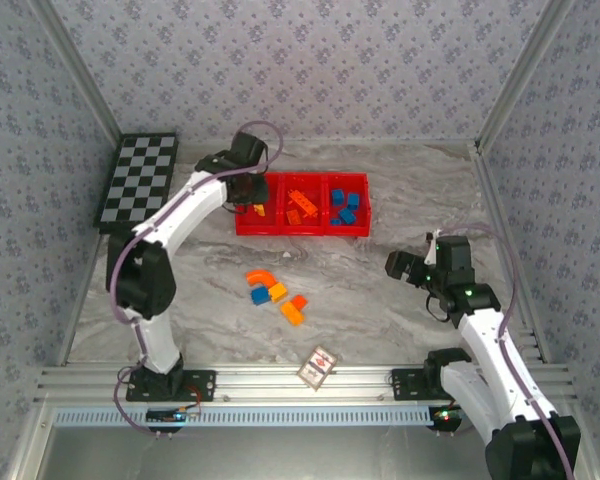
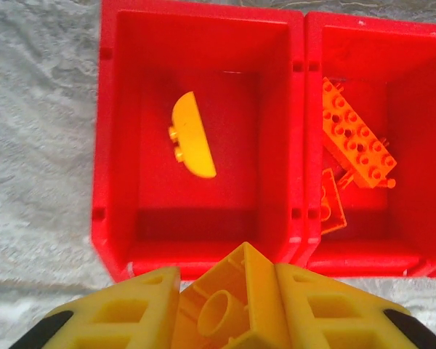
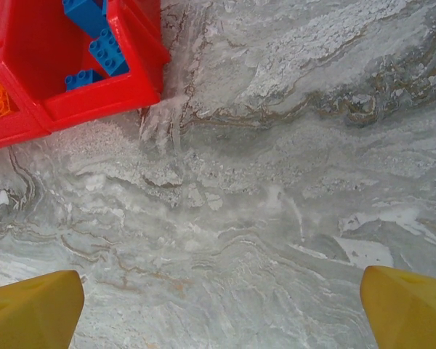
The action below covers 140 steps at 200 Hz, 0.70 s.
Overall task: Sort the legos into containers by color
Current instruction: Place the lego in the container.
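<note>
My left gripper (image 2: 229,305) is shut on a yellow-orange brick (image 2: 236,298), seen from its hollow underside, just above the near wall of the red tray's left compartment (image 2: 116,145). A curved yellow-orange brick (image 2: 191,134) lies inside that compartment. The middle compartment (image 1: 302,226) holds red-orange bricks (image 2: 356,142), the right one blue bricks (image 1: 346,205). On the table lie several loose bricks (image 1: 274,293): red-orange, yellow-orange and blue. My right gripper (image 3: 221,305) is open over bare table to the right of the tray, near its corner (image 3: 142,51).
A black-and-white checkerboard (image 1: 137,182) lies flat at the back left. A small patterned card (image 1: 318,365) lies near the front rail. Patterned walls close in the table on three sides. Bare marbled surface stretches between the loose bricks and my right arm (image 1: 450,280).
</note>
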Motion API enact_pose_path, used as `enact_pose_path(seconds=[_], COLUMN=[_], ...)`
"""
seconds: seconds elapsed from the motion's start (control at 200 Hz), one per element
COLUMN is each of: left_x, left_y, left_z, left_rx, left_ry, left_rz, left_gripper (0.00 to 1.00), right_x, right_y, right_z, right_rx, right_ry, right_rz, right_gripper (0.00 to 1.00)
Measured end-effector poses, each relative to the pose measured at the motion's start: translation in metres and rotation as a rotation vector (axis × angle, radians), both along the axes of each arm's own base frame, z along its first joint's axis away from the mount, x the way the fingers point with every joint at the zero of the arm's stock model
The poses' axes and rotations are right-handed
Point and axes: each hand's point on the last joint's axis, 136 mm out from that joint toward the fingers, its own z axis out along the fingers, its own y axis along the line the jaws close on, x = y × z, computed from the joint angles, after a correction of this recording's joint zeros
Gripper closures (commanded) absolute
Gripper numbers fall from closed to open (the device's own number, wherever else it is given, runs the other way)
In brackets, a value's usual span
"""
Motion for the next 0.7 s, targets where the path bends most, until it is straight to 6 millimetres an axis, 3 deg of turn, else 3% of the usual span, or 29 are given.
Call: enact_pose_path(seconds=[0.45, 0.7], left_x=[0.078, 0.094], left_y=[-0.028, -0.026], left_z=[-0.031, -0.045], left_rx=[-0.056, -0.048], left_ry=[0.011, 0.036], left_rz=[0.003, 0.019], left_gripper=[0.69, 0.65], right_x=[-0.002, -0.002], right_y=[-0.004, -0.004], right_z=[-0.003, -0.003], right_rx=[-0.004, -0.005], right_ry=[-0.002, -0.002], right_rz=[-0.010, -0.011], right_gripper=[0.00, 0.00])
